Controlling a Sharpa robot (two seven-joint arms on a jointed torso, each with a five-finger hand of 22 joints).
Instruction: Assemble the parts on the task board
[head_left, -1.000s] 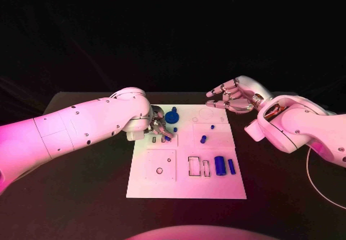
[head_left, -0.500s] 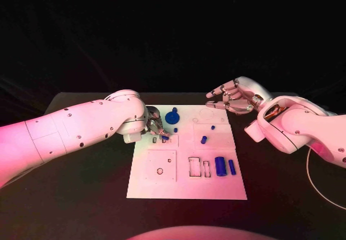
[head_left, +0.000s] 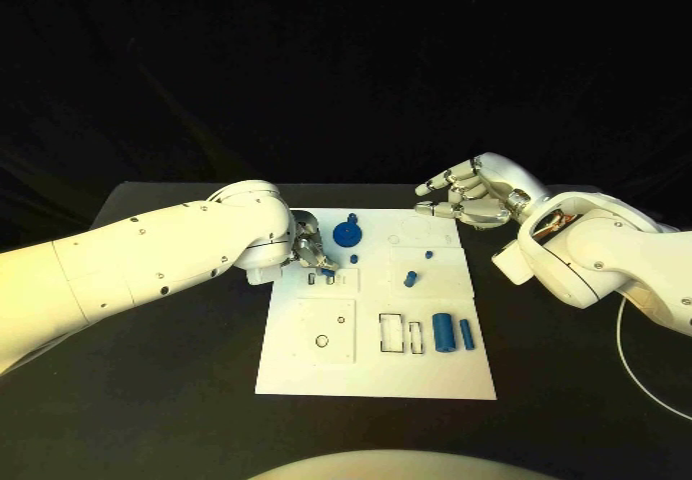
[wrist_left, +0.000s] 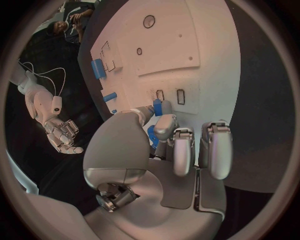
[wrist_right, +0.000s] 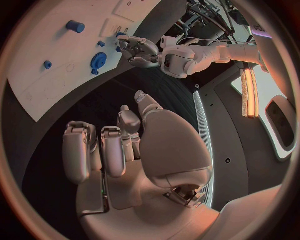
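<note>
Over the far left part of the white task board (head_left: 375, 375), the left hand (head_left: 310, 255) pinched a small blue peg (wrist_left: 157, 107) in its fingertips, just above two narrow rectangular slots (wrist_left: 170, 95). The step looked like seating that peg; the next move would call for lining it up squarely and pressing down. The right hand (head_left: 469, 195) hovered off the board's far right corner, fingers loosely curled and holding nothing. A blue round knob (head_left: 346, 234) and two blue cylinders (head_left: 451, 333) sat on the flat, matte board.
</note>
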